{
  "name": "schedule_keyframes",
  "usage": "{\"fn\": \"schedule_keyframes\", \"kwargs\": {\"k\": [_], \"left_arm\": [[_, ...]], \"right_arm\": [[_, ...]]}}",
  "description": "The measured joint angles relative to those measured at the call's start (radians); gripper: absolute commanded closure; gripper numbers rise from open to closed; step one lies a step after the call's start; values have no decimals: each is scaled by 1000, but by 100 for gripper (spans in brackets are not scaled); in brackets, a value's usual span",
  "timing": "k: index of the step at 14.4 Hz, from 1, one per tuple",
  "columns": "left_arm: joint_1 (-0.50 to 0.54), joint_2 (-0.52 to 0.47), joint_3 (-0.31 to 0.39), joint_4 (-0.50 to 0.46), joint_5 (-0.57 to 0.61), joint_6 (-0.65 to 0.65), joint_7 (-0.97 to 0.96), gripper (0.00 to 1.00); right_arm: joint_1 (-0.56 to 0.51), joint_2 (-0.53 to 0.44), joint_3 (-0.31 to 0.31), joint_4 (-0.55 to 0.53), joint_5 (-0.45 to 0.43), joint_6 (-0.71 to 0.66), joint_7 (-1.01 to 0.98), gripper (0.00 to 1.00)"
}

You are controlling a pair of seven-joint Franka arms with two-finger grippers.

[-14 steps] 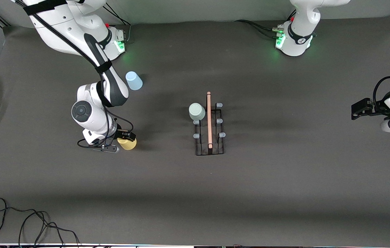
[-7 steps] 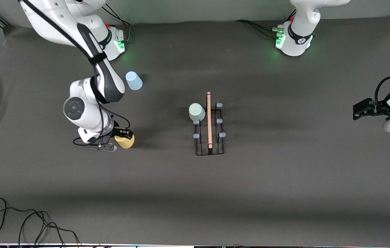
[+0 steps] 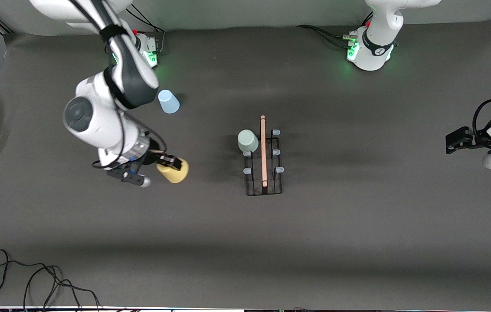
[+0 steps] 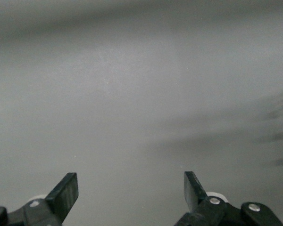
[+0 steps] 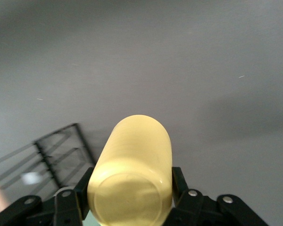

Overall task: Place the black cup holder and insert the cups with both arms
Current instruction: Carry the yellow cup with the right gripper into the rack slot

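Lifted off the surface (image 3: 358,242) since earlier, the yellow cup (image 3: 175,170) hangs pinched sideways in the right claw (image 3: 168,164); light, slick plastic. Left claw (image 4: 131,190) waits spread

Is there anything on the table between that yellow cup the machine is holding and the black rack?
No. In the front view, only bare dark table separates the yellow cup, clamped in the right end effector, from the black rack.

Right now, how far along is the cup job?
Done: the black cup holder stands mid-table with the pale green cup on a peg. In hand: the right gripper holds the yellow cup. Left: that cup and the light blue cup. The left gripper waits open.
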Motion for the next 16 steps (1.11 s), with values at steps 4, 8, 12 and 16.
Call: {"fn": "schedule_keyframes", "kwargs": {"k": [4, 8, 12, 16], "left_arm": [[0, 4, 0, 0, 0, 0, 0, 0], [0, 5, 0, 3, -21, 1, -8, 0], [-3, -6, -6, 4, -28, -2, -67, 0], [-16, -26, -32, 4, -29, -6, -117, 0]], "right_arm": [[92, 110, 3, 189, 0, 0, 248, 100], [151, 237, 3, 332, 0, 0, 416, 100], [184, 337, 3, 404, -41, 2, 538, 100], [205, 386, 2, 431, -60, 11, 563, 100]]}}
